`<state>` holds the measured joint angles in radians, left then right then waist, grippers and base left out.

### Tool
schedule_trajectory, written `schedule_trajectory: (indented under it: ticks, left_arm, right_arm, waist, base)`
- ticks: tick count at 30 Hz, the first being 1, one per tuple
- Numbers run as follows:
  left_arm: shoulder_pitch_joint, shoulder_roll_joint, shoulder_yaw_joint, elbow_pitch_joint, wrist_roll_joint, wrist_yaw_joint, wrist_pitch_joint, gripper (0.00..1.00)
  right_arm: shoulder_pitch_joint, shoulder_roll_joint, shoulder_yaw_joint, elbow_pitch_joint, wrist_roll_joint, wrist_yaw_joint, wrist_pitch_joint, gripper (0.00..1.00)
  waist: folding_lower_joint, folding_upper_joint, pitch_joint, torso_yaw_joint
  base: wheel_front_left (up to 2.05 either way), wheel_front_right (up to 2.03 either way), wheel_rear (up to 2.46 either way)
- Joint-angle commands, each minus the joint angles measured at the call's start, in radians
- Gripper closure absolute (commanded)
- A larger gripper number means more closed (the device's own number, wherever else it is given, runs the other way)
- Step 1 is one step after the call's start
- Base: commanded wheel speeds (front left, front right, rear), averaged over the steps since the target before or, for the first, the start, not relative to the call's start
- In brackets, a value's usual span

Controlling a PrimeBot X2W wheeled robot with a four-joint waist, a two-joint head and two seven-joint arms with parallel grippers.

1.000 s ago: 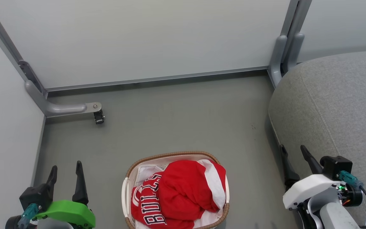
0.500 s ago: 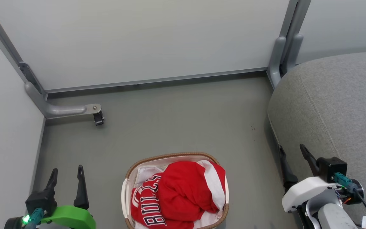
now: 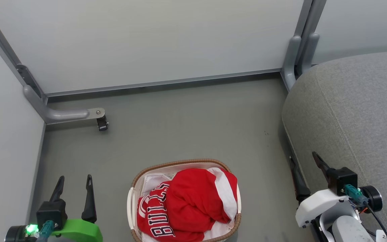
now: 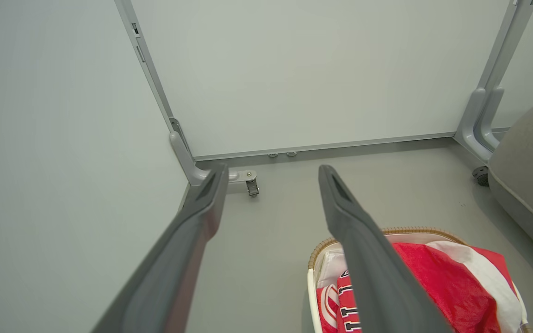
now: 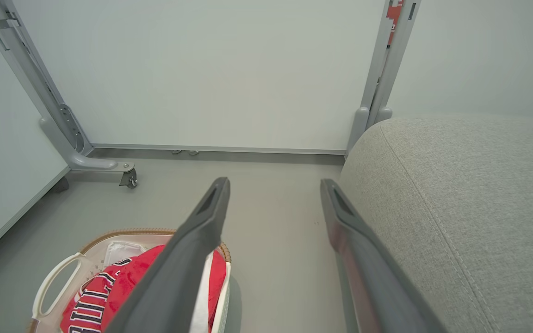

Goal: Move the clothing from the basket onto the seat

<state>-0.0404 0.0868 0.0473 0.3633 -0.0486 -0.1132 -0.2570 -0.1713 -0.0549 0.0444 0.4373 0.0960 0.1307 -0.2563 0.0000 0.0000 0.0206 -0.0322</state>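
We are holding our left gripper point(image 3: 75, 177) and right gripper point(image 3: 302, 155) nearly still, fingers apart and empty, the clothing point(image 3: 193, 201) lying between them in the basket point(image 3: 180, 162).

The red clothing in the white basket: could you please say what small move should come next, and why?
Probably lower the open left pincer toward the soft red white-striped clothing: it lies heaped, untouched, in the oval white brown-rimmed basket.

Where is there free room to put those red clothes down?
The grey seat on the right is bare across its top. The floor between the basket and the back wall is bare too. The basket itself is crowded, heaped with red clothing.
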Motion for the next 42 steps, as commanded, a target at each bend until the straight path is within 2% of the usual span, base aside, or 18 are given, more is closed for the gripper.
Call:
schedule_trajectory:
  ticks: [1, 6, 12, 21, 33, 42]
  left_arm:
    - [0.007, 0.002, 0.005, 0.004, 0.022, -0.001, -0.011, 0.00]
    - [-0.003, -0.002, -0.002, 0.003, 0.016, -0.009, -0.008, 0.00]
    - [-0.053, -0.008, -0.024, -0.001, -0.010, -0.016, -0.008, 0.00]
    - [-0.139, -0.014, -0.140, 0.013, -0.066, -0.019, -0.008, 0.00]
    - [-0.309, 0.042, -0.297, 0.054, -0.145, -0.019, -0.008, 0.00]
    - [-0.462, 0.092, -0.415, 0.167, -0.177, -0.019, -0.008, 0.00]
  right_arm:
    - [-0.005, -0.007, 0.004, 0.004, -0.021, 0.000, -0.011, 0.00]
    - [-0.018, -0.006, 0.005, -0.007, -0.020, 0.000, -0.010, 0.00]
    - [-0.054, -0.003, 0.000, -0.031, -0.035, 0.000, -0.010, 0.00]
    - [-0.123, 0.001, 0.002, -0.084, -0.050, 0.000, -0.010, 0.00]
    - [-0.222, 0.002, 0.013, -0.171, -0.024, 0.000, -0.010, 0.00]
    - [-0.286, 0.003, 0.069, -0.221, -0.006, 0.000, -0.010, 0.00]
  waist:
    - [0.0000, 0.0000, 0.005, -0.002]
    - [0.0000, 0.0000, 0.032, -0.007]
    - [0.0000, 0.0000, 0.116, -0.018]
    - [0.0000, 0.0000, 0.267, -0.057]
    - [0.0000, 0.0000, 0.466, -0.129]
    - [0.0000, 0.0000, 0.624, -0.177]
  base:
    - [0.00, 0.00, 0.00]
    - [0.00, 0.00, 0.00]
    - [0.00, 0.00, 0.00]
    - [0.00, 0.00, 0.00]
    - [0.00, 0.00, 0.00]
    - [0.00, 0.00, 0.00]
